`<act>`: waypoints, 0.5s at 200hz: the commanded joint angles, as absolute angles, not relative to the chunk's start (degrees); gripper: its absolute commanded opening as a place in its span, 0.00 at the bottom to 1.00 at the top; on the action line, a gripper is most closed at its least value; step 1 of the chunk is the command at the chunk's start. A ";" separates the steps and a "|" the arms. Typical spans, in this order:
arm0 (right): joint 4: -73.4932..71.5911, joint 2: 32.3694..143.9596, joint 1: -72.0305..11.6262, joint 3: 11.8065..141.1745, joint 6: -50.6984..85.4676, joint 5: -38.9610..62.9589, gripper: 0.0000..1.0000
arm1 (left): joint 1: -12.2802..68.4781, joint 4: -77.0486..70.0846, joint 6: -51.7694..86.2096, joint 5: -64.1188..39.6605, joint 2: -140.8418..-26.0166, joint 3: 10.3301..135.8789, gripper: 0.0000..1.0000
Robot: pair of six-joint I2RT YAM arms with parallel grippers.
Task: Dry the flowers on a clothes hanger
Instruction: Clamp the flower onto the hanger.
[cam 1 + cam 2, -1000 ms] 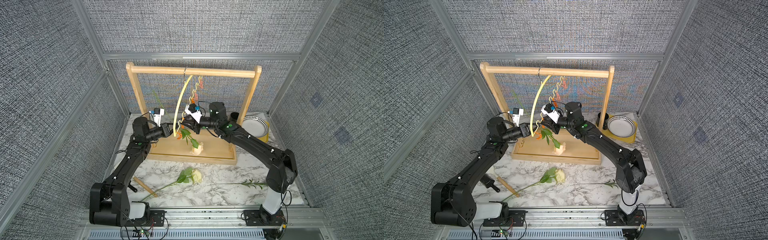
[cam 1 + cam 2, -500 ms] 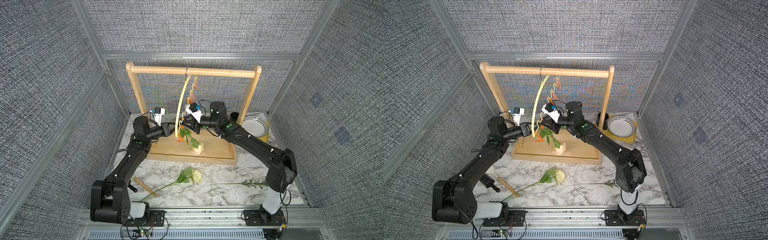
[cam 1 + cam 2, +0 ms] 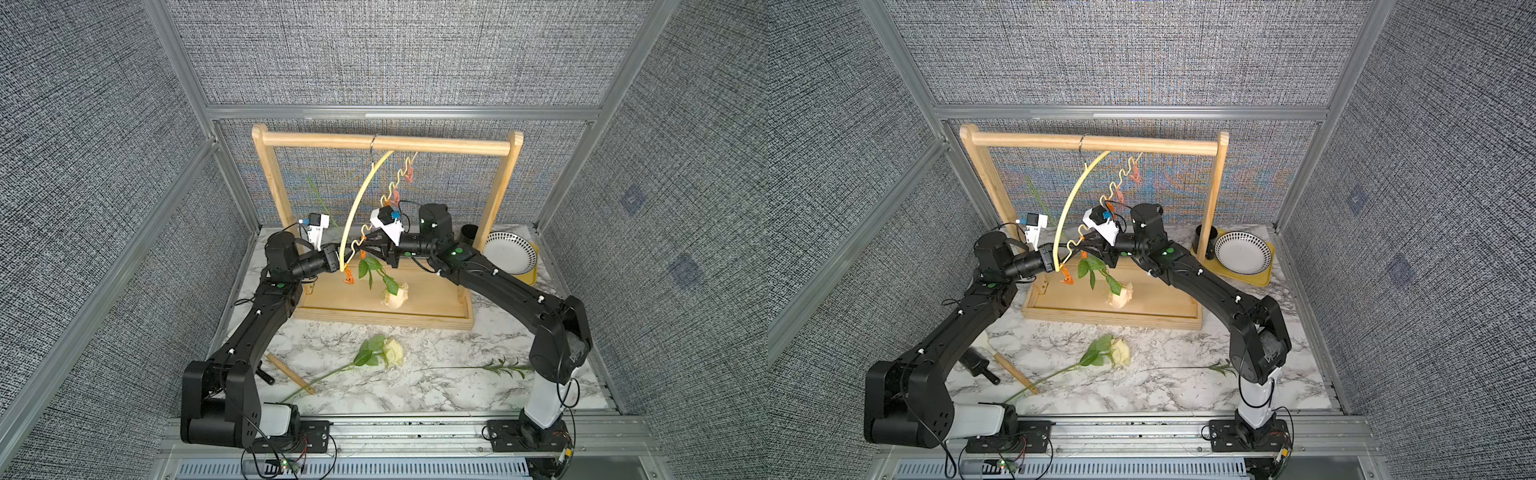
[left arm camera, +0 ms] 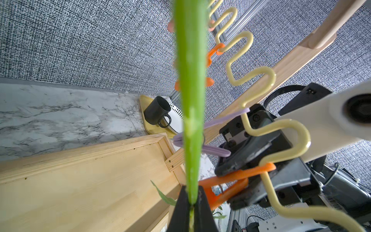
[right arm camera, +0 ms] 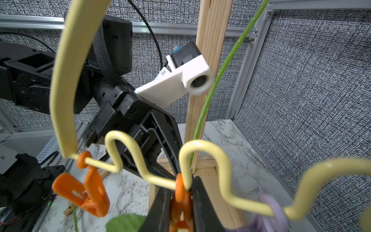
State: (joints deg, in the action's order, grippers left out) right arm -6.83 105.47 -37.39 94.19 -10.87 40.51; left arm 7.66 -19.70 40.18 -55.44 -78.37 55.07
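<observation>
Progress: early, no flower clipped yet. Peach rose (image 3: 397,296) hangs head-down over base of wooden rack (image 3: 384,143), stem clenched in left hand (image 3: 336,262) beside clothes hanger (image 3: 360,199). Right hand (image 5: 181,198) pinches orange clip (image 5: 180,190) on wavy bar (likely opening it for the stem). Cream rose (image 3: 392,351) and thin-stemmed flower (image 3: 469,368) lie on counter (image 3: 415,390), both left to do.

Counter: marbled, smooth. Rack: pale timber. Hanger: thin yellow arched rod. Stems: slim, bendy, green. Clips: small plastic.

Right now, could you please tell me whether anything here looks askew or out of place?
The hanger hangs steeply tilted from the rack bar, one end far lower, where the jaws of the right gripper pinch an orange clip on it. A white rose lies loose on the table.
</observation>
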 commanded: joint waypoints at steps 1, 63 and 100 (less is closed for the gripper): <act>-8.54 105.43 -37.26 94.36 -10.17 40.49 0.21 | 7.56 -23.03 40.87 -56.22 -78.62 55.37 0.02; -8.37 105.26 -37.26 94.04 -10.36 40.24 0.29 | 7.58 -22.50 40.56 -55.89 -77.96 54.67 0.02; -8.36 105.11 -37.27 94.00 -10.43 40.23 0.27 | 7.50 -22.94 40.96 -56.07 -77.87 54.54 0.02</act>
State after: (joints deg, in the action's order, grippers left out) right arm -6.90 105.47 -37.32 94.19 -10.52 40.77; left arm 7.62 -20.97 40.75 -55.42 -78.26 54.74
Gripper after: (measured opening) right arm 0.283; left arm 0.087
